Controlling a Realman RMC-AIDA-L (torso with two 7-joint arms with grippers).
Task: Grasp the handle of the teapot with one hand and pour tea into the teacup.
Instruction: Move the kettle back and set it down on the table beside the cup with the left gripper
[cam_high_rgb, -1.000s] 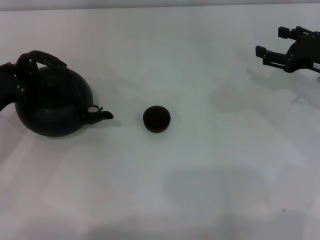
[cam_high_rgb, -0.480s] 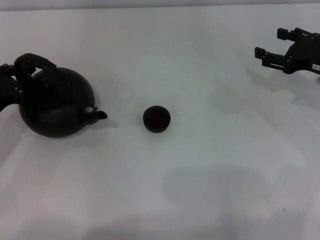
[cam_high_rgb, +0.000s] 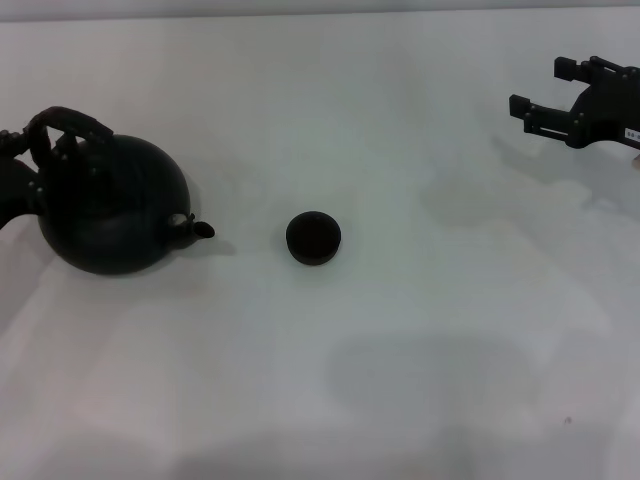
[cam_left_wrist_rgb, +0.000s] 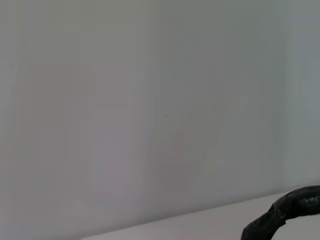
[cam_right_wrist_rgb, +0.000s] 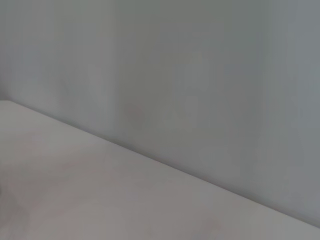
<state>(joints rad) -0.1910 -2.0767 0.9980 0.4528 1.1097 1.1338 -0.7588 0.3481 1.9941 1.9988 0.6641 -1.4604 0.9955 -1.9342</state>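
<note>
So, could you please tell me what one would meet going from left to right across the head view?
Left gripper at the picture's edge, by the handle → teapot, spout toward the cup → teacup → right gripper, fingers apart, at the far right.

Right gripper (cam_high_rgb: 540, 88): matte black, blocky; two flat parallel fingers w/ squared tips, seated in a black angular housing. Small white label w/ dark print is seen on the housing's side; text too small to be read. A sliver of pale surface is noted below the label at the frame edge.

Left gripper (cam_high_rgb: 22, 170): black, mostly cut off at the frame edge; curved dark body w/ small pale dots, poss. screw heads. Finger detail can't be made out against other dark shapes.

Left wrist view: one black curved part (cam_left_wrist_rgb: 285, 212) w/ faint light marking is shown; not identifiable.

No cables visible.
</note>
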